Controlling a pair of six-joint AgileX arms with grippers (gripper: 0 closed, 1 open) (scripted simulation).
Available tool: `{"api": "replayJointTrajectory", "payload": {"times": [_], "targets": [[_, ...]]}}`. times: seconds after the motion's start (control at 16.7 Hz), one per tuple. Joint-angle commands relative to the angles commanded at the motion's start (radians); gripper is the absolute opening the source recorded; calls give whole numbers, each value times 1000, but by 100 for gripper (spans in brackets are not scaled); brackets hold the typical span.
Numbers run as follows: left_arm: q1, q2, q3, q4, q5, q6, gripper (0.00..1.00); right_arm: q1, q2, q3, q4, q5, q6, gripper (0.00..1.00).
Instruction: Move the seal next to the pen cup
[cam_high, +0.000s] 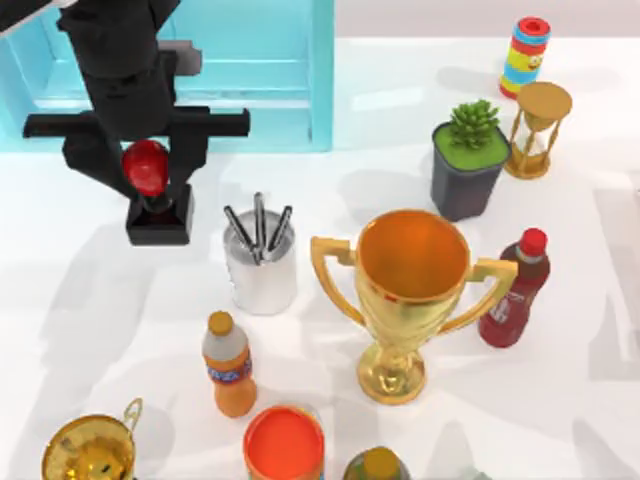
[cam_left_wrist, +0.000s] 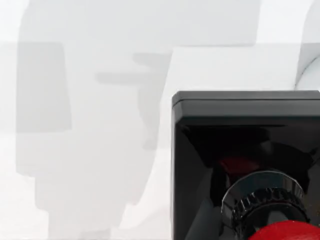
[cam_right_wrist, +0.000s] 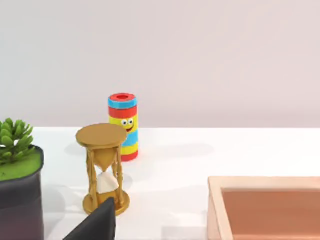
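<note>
The seal (cam_high: 148, 170) has a glossy red knob on a black square base (cam_high: 160, 222). It is upright at the left of the table, left of the pen cup (cam_high: 260, 270) with a bare gap between them. The pen cup is a white-silver cylinder holding three dark grey pens. My left gripper (cam_high: 147, 165) comes down from above, its fingers (cam_high: 95, 160) flanking the red knob and shut on it. In the left wrist view the seal (cam_left_wrist: 245, 165) is close up. I cannot tell whether its base touches the table. A dark part of my right gripper (cam_right_wrist: 97, 225) shows low in the right wrist view.
A light blue rack (cam_high: 250, 70) stands behind the left arm. A large gold trophy (cam_high: 410, 300) is right of the pen cup, and an orange bottle (cam_high: 228, 365) and an orange-red cup (cam_high: 284, 445) are in front of it. Farther right are a potted plant (cam_high: 468, 170), an hourglass (cam_high: 540, 130) and a red bottle (cam_high: 515, 290).
</note>
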Motion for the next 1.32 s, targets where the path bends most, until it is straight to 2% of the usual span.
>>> {"api": "replayJointTrajectory", "payload": {"times": [0.24,1.02,1.32], "targets": [[-1,0,-7,8,0,0,0,0,0,0,0,0,0,100],[-1,0,-7,8,0,0,98,0,0,0,0,0,0,100],[-1,0,-7,8,0,0,100,0,0,0,0,0,0,100]]}}
